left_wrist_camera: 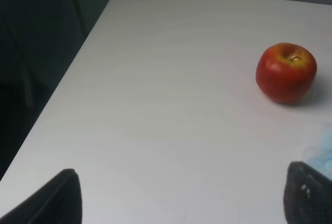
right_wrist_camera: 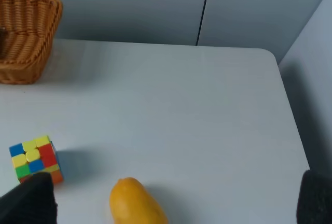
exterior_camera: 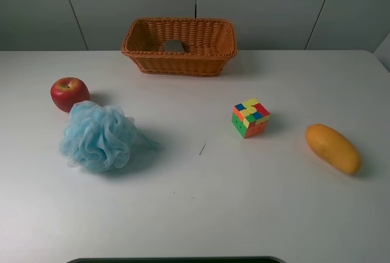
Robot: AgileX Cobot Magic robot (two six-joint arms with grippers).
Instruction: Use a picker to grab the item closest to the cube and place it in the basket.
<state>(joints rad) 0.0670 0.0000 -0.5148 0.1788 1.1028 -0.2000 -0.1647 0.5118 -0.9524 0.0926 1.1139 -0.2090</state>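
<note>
While both grippers spread: apple, blue loofah well apart from mango.

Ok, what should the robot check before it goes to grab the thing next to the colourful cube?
1. Nearest item to the multicoloured puzzle cube is the yellow-orange mango: ok.
2. Mango lies free on the white table, touching nothing: ok.
3. Woven wicker basket has room: ok, though a small grey thing sits inside.
4. Right hand open: ok.
5. Left hand open, high above the table: ok.
</note>
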